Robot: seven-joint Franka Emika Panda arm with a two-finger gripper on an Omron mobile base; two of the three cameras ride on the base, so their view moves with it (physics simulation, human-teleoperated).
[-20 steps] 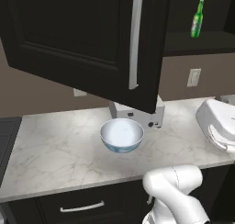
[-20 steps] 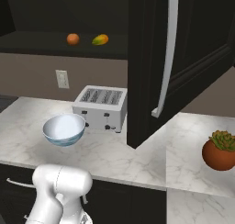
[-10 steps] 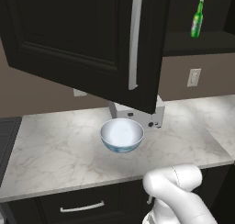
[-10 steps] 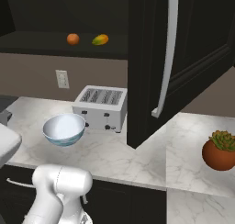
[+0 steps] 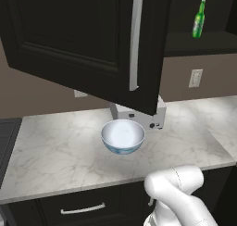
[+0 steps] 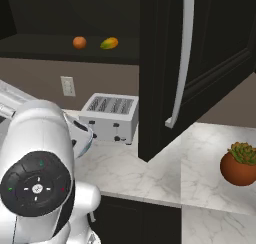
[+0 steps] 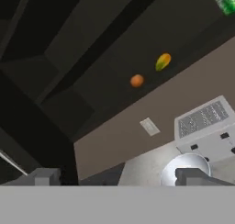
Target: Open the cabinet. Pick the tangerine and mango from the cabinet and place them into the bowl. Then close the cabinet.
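The black cabinet (image 5: 69, 30) hangs over the counter with a door (image 6: 220, 38) swung open. On its shelf the round orange tangerine (image 6: 79, 42) lies left of the yellow-green mango (image 6: 109, 43). The hand view looks across at the tangerine (image 7: 136, 81) and the mango (image 7: 163, 61) from a way off. The pale bowl (image 5: 122, 136) stands empty on the marble counter, in front of the toaster. My gripper (image 7: 120, 177) is open, its tips wide apart with nothing between them, at about shelf height and well away from the shelf. In the right base view my arm covers most of the bowl.
A silver toaster (image 6: 110, 115) stands behind the bowl, under the open door. A green bottle (image 5: 198, 19) stands on the shelf's right side. A potted plant (image 6: 241, 163) sits on the counter at the right. A wall outlet (image 6: 67, 86) is below the shelf.
My arm has swung across and up, so its wrist now looms large at the left of the right base view. Door, fruit and bowl have not moved.
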